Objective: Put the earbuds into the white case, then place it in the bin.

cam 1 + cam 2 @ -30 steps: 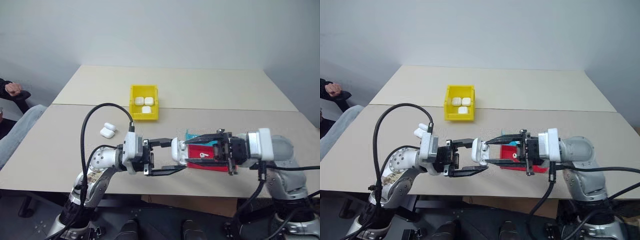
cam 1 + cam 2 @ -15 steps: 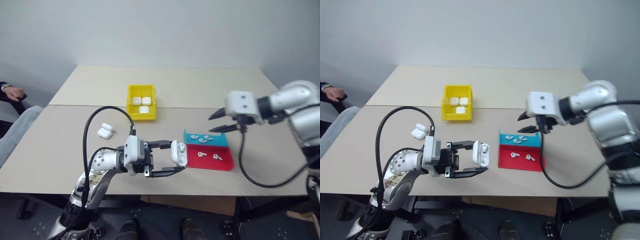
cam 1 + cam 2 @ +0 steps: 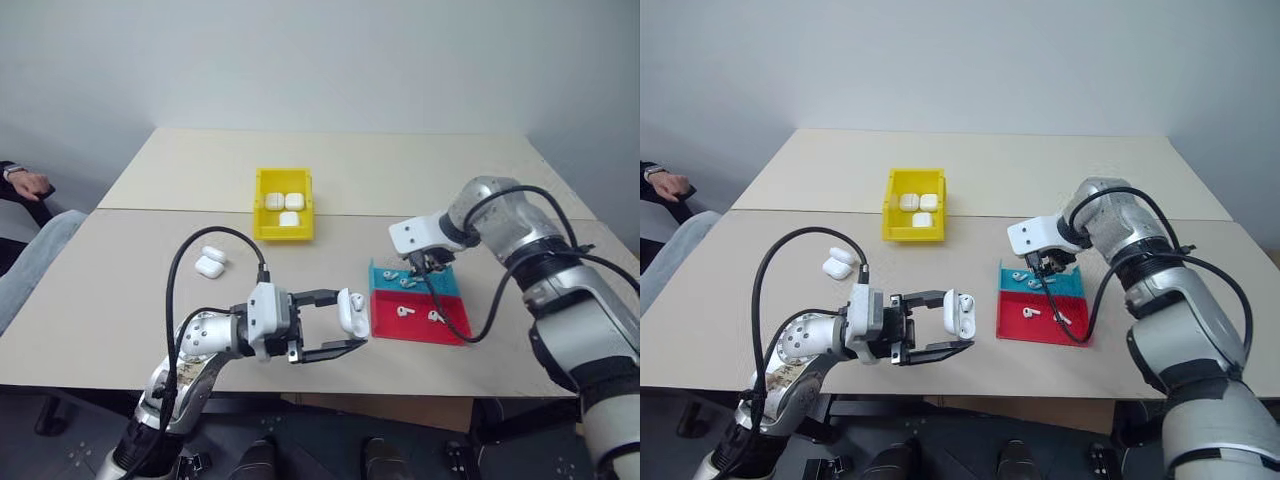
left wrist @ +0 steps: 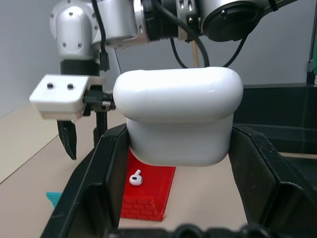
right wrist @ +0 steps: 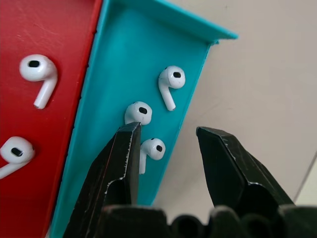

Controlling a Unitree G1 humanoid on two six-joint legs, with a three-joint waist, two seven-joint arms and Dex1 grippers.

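My left gripper (image 3: 347, 320) is shut on the white case (image 3: 350, 311), held level above the table's near edge; its lid looks flipped open. In the left wrist view the white case (image 4: 178, 116) sits between the two fingers. My right gripper (image 5: 168, 131) points down over the blue tray (image 5: 99, 74), open, its fingers on either side of one earbud (image 5: 152, 148) without touching it. Two more earbuds (image 5: 171, 79) lie in that tray, and others (image 5: 37, 69) in the red tray (image 5: 64, 29). The yellow bin (image 3: 262, 205) stands further back, with three cases inside.
Two more white cases (image 3: 210, 262) lie on the table to the left. The blue tray (image 3: 445, 283) and the red tray (image 3: 400, 330) sit side by side at the right. A person's hand (image 3: 25, 183) and knee show at the far left edge.
My right arm has swung away from the held case, forward and down to the blue tray, its gripper now pointing downward. The left gripper has kept still with the case.
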